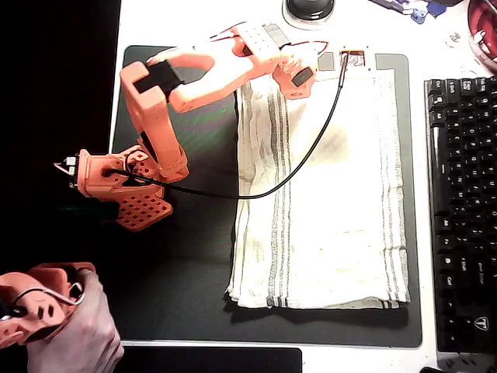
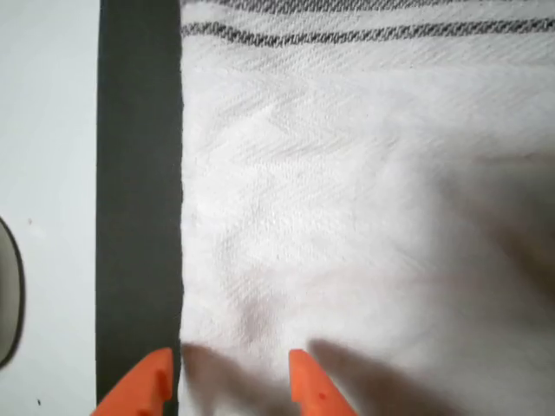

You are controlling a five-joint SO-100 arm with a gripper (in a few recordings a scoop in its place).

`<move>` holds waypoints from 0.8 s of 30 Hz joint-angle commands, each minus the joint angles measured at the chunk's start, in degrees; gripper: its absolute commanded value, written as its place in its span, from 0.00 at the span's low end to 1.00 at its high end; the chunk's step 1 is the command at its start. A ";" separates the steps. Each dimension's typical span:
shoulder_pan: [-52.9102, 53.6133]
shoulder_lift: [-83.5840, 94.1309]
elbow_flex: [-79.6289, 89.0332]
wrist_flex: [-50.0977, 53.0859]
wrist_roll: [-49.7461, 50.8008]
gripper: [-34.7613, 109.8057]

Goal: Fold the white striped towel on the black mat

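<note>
The white striped towel [image 1: 322, 194] lies flat, folded in layers, on the right part of the black mat [image 1: 186, 287], which rests on the white table [image 1: 194, 19]. In the overhead view the orange gripper [image 1: 297, 78] sits over the towel's top edge, near its middle. In the wrist view its fingers [image 2: 314, 390] stand apart, straddling the towel's edge, gripping nothing. A black keyboard [image 1: 462, 210] lies right of the mat.
</note>
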 commanded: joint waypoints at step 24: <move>-2.29 1.85 -4.83 3.43 0.26 0.24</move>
